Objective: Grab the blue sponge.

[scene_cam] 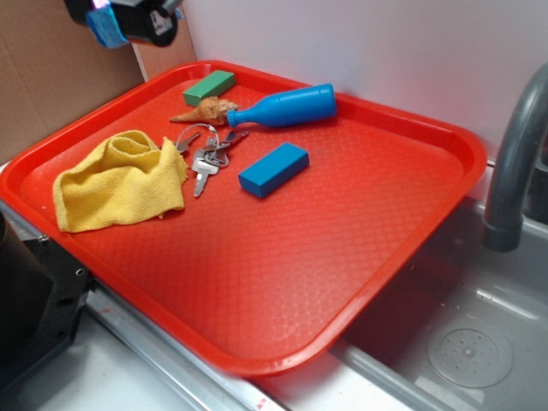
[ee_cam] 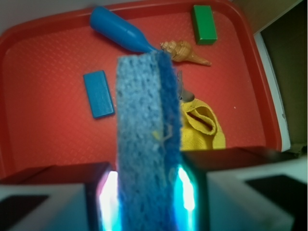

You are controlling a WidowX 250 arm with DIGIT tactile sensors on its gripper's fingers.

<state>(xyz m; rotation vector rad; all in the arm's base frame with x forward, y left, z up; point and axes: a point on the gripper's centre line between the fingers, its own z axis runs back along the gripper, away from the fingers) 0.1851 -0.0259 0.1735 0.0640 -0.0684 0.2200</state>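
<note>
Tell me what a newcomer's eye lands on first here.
The porous bright-blue sponge, clamped between the gripper fingers, fills the wrist view, lifted above the big red plastic tray. Next, the crumpled yellow cloth at the tray's left, near a smooth blue plastic bottle.

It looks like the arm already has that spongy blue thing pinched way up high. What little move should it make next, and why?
Probably just hold steady, grip closed. The gripper is clamped on the soft, porous blue sponge, lifted well above the red plastic tray. The grab looks done; opening now would likely drop it onto the yellow cloth and metal keys below.
</note>
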